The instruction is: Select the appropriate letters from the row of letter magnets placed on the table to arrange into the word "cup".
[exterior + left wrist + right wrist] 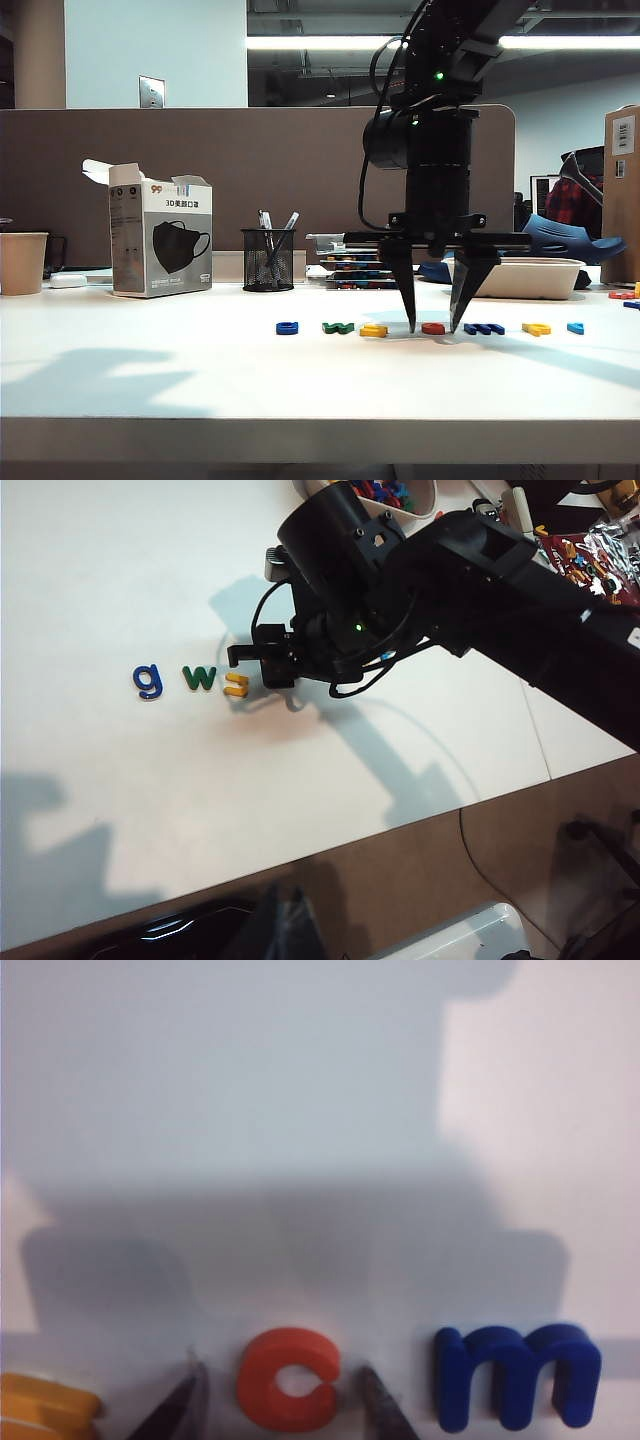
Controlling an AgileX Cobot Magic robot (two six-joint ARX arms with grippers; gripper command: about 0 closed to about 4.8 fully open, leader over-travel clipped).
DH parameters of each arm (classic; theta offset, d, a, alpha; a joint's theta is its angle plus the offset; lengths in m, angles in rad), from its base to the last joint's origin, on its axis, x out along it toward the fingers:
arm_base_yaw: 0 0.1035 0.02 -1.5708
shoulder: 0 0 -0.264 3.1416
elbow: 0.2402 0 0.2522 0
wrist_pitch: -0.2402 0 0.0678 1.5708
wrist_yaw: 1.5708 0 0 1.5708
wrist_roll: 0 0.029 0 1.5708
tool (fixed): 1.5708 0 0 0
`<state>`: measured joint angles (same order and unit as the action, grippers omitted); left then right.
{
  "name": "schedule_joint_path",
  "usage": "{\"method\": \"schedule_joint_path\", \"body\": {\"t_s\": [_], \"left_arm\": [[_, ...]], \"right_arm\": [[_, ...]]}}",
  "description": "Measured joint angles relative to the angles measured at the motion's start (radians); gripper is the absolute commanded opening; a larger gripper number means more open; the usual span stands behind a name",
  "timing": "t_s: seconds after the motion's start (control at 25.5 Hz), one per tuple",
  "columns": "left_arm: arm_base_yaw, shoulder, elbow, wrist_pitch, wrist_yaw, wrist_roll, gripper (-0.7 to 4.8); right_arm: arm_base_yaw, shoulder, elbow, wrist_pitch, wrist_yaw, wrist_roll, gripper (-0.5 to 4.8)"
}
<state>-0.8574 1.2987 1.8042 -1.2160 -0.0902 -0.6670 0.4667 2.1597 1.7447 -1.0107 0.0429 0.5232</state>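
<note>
Right gripper (433, 327): in the exterior view we see it pointing straight down at the middle of the letter row, tips at the table (150, 380). Its two fingers (180, 1408) stand spread, one on each side of the red-orange "c" (288, 1380), with a thin gap on both sides in the right wrist view, so we count nothing as pinched.
Red-orange "c": flat on the white table, lower centre of the right wrist view, between the fingertips; in the exterior view it lies just right of centre.
Neighbours: a yellow letter (45, 1405) just to the left of the "c", a dark blue "m" (518, 1372) just to the right.
Row of letter magnets (430, 328): from the left in the exterior view, blue, green, yellow, red-orange, dark blue, yellow, light blue, in one line.
Left wrist view: a blue "g" (148, 680), a green "w" (199, 677) and the yellow letter beside the right arm's dark body.
Left gripper: it is shut on nothing; we cannot tell how high it stands.
Background: a mask box (160, 240) and a pen cup (268, 259) stand behind the row, at left.
</note>
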Motion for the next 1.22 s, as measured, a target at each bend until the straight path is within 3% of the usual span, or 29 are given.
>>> {"method": "schedule_joint_path", "body": {"t_s": [0.47,0.55,0.82,0.86,1.22], "left_arm": [[0.000,0.000,0.000,0.000,0.000,0.000,-0.05],[0.000,0.000,0.000,0.000,0.000,0.000,-0.05],[0.000,0.000,0.000,0.000,0.000,0.000,-0.05],[0.000,0.000,0.000,0.000,0.000,0.000,-0.05],[0.000,0.000,0.000,0.000,0.000,0.000,-0.05]], "right_arm": [[0.000,0.000,0.000,0.000,0.000,0.000,1.63],[0.000,0.000,0.001,0.000,0.000,0.000,1.36],[0.000,0.001,0.001,0.007,0.001,-0.001,1.32],[0.000,0.001,0.001,0.008,0.001,-0.001,1.04],[0.000,0.001,0.001,0.011,0.002,-0.002,1.02]]}}
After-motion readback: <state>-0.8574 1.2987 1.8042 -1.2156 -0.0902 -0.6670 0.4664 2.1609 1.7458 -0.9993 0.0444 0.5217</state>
